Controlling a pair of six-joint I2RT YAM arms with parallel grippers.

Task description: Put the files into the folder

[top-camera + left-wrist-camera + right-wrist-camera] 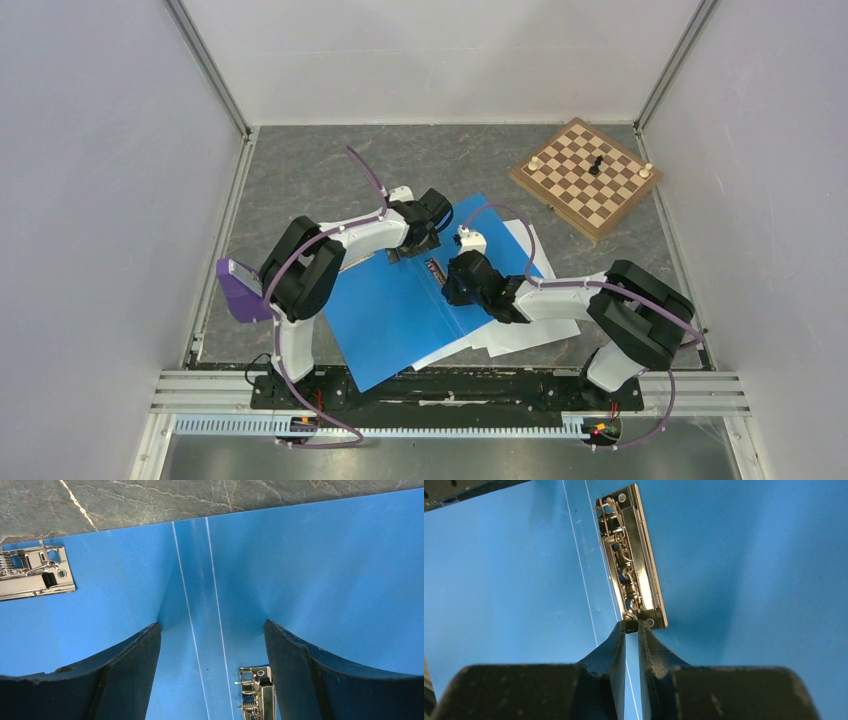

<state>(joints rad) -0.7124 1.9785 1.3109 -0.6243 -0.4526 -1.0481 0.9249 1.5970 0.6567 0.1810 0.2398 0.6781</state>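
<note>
We see a grey, marbled tabletop point(330, 160) filling the floor of the top view. Lying open and flat at the centre of it is the blue folder point(400, 310), its inner faces up and its fold line running from the upper middle of the frame toward the bottom. The files point(520, 335), white sheets, lie under the folder's right half, and their edges stick out at the lower right and at the upper right. None of the sheets rests on the folder's inner face.

A wooden chessboard point(585, 178) sits at the upper right, well apart from the folder.

The left hand point(212, 630) hangs over the fold line with its fingers spread wide and nothing between them. The right hand point(632, 627) has its fingers drawn almost together, a thin slit left between them. Their tips meet the near end of a metal clip point(631, 555) fixed just right of the fold. We cannot tell whether they pinch any part of it.

A second clip point(32, 572) shows at the upper left of the left wrist view.

One black piece point(596, 165) stands on the board.
</note>
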